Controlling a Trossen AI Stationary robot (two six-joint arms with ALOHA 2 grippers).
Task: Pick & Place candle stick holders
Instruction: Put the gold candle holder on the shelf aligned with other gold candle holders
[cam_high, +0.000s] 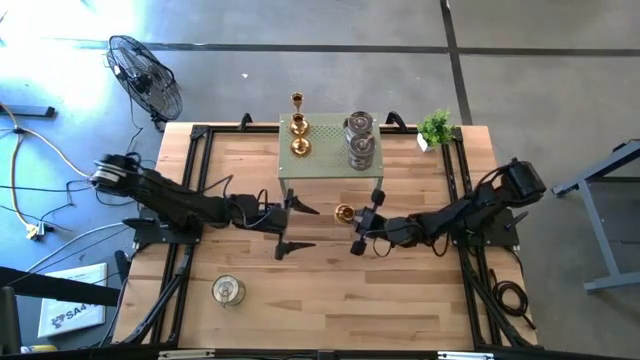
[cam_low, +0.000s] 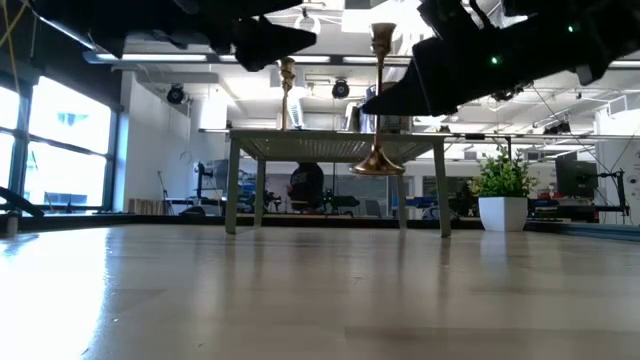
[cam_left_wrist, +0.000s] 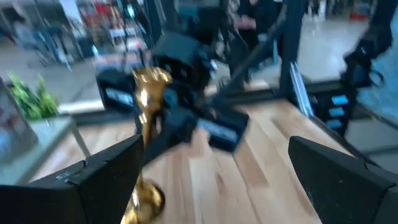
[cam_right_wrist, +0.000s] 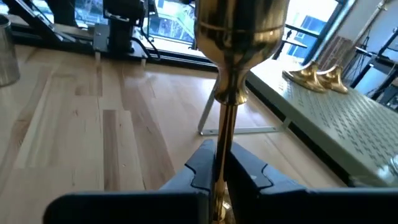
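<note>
Candle holders split between shelf and table: two gold ones and two grey jars sit on the green perforated shelf (cam_high: 322, 160), one jar (cam_high: 229, 290) remains on the table. The right gripper (cam_right_wrist: 219, 163) is clamped on the thin stem of a tall gold candlestick (cam_low: 379, 100), lifted clear before the shelf. The left gripper (cam_high: 302, 227) moves nearby, jaws wide. Polished metal looks rigid, slippery and top-heavy; the stem seems the best hold.

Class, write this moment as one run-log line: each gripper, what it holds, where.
right gripper: shut on gold candlestick, lifted off table | left gripper: open, empty, table centre
</note>
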